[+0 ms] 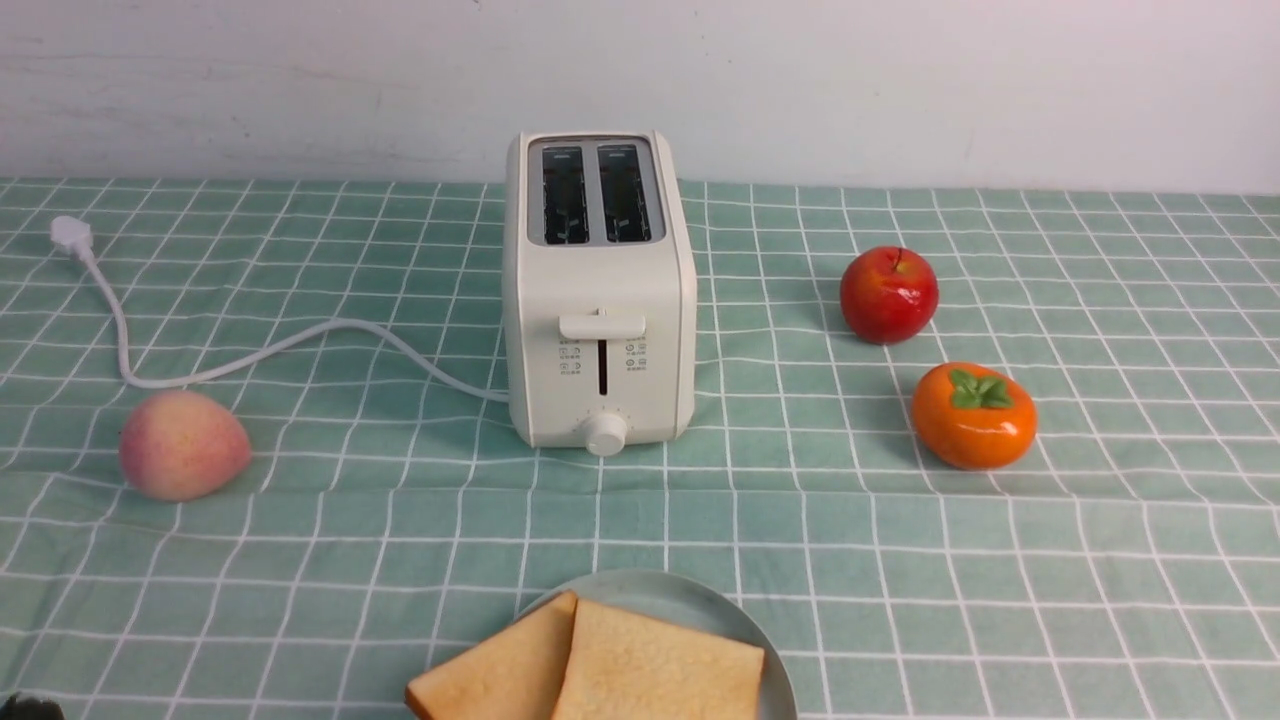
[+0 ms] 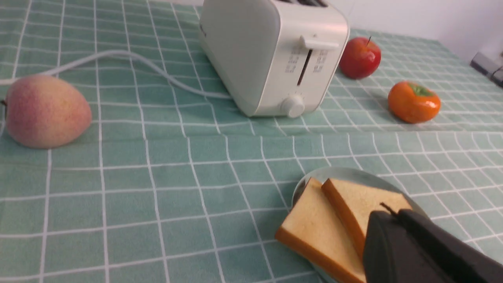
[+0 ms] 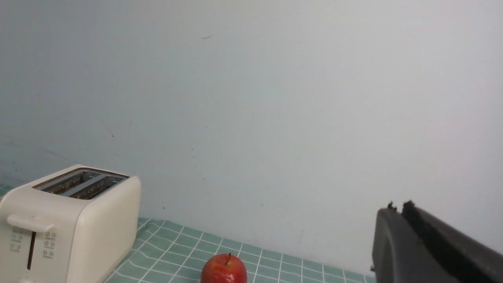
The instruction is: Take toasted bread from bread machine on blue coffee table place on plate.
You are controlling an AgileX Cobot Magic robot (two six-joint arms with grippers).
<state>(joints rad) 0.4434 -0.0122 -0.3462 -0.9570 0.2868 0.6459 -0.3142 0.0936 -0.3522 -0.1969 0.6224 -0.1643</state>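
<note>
Shows left claw (image 2: pixel 393 210) pinched shut and empty on the near side; right claw (image 3: pixel 397 206) likewise closed, holding nothing. Beyond, both toasted bread slices (image 1: pixel 660 665) overlapping on the plate (image 1: pixel 690 598) at the worktop's (image 1: pixel 1000 600) near edge. Farther back, bread machine (image 1: pixel 600 290) with empty slots. Looks like the task isn't finished; next calls for opening the left claw to take a slice from the plate.

Cream toaster (image 1: pixel 600 330); mint white-grid table (image 1: pixel 900 560); golden toast (image 1: pixel 655 665); red apple (image 1: pixel 888 295).
</note>
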